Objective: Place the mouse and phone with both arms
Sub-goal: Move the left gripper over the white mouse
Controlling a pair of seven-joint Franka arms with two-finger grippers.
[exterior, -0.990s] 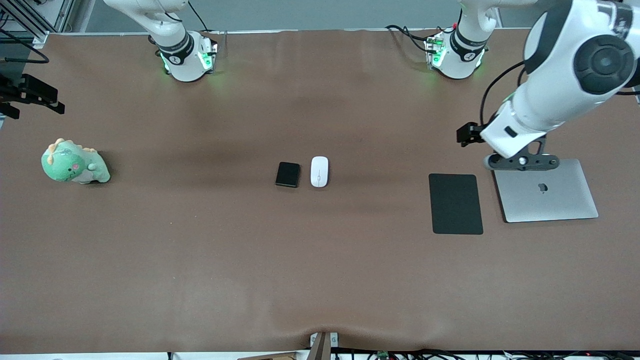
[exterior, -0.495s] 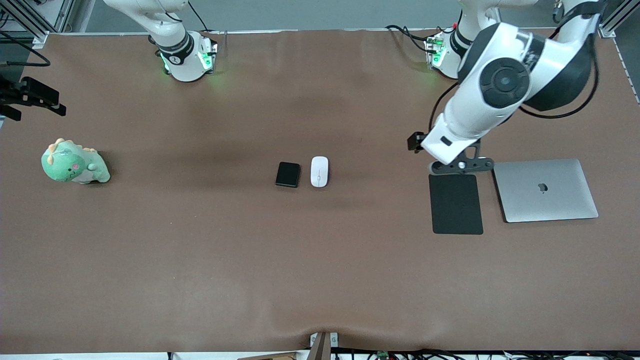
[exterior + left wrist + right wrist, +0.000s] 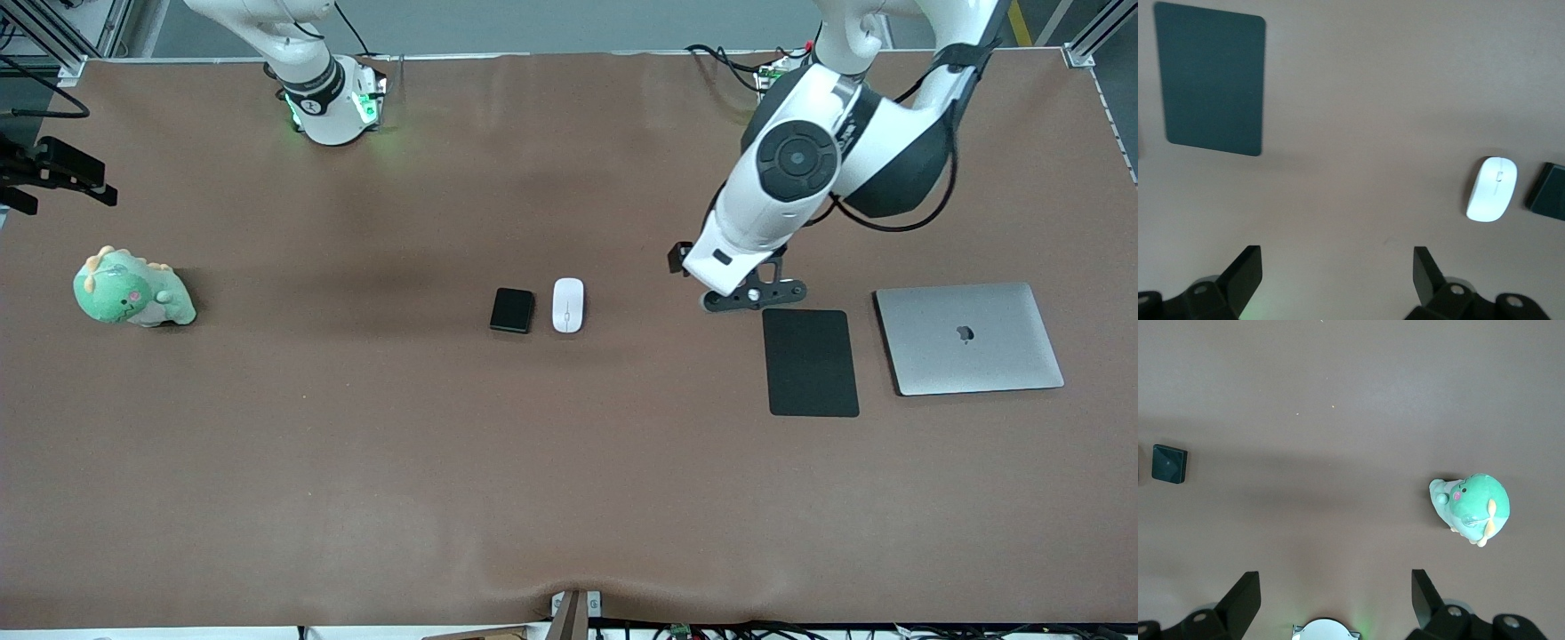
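table (image 3: 356, 427) covered in matt brown sheet, faint wrinkles at the near edge. mouse (image 3: 568, 305) white glossy plastic, smooth. phone (image 3: 512, 310) black, smooth, slight sheen. mat (image 3: 810, 362) flat matt black. laptop (image 3: 969, 339) brushed silver metal, satin finish. dinosaur toy (image 3: 132, 291) soft green plush cloth. arms: glossy white plastic shells, matt black joint caps.

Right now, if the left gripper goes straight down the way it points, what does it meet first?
Probably only bare table. The left gripper, jaws open, points down between the mouse and the black mat, over neither; height is unclear.
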